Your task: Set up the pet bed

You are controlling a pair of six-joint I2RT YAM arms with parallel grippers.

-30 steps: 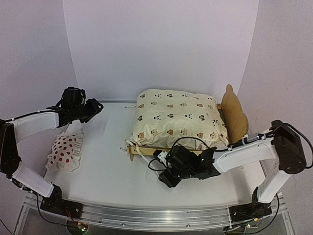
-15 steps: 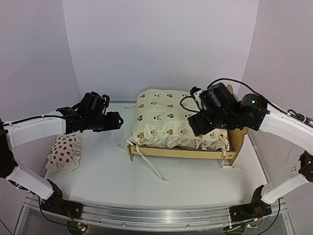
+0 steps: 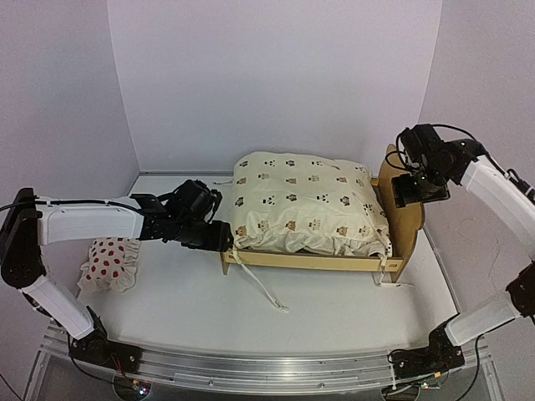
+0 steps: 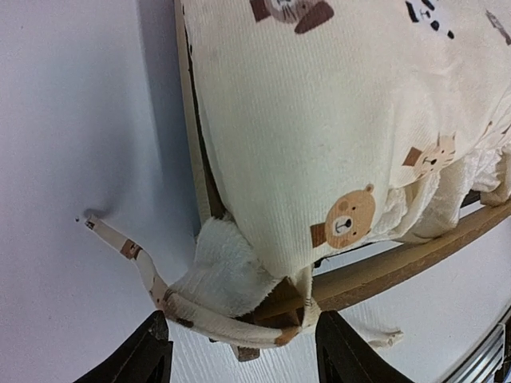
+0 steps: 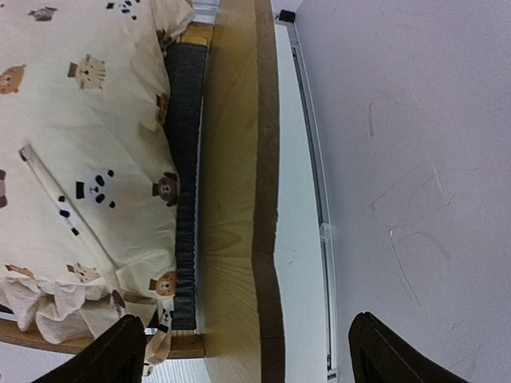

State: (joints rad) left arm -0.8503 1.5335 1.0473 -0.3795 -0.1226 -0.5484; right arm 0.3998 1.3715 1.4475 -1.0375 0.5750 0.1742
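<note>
Bed (image 3: pixel 399 244), right of centre: likely light, stiff plywood; take rail (image 3: pixel 292 260) or headboard (image 3: pixel 407 205). Left gripper (image 3: pixel 219 236) spread at its left corner; right gripper (image 3: pixel 416 192) fingers wide apart over headboard.

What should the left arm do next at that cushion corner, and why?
Probably ease the left end effector forward and close on the corner tie of the cushion: its jaws stand open either side of that tie, which trails loose past the corner of the pet bed, seemingly unfastened. The right end effector hangs open over the headboard.
</note>
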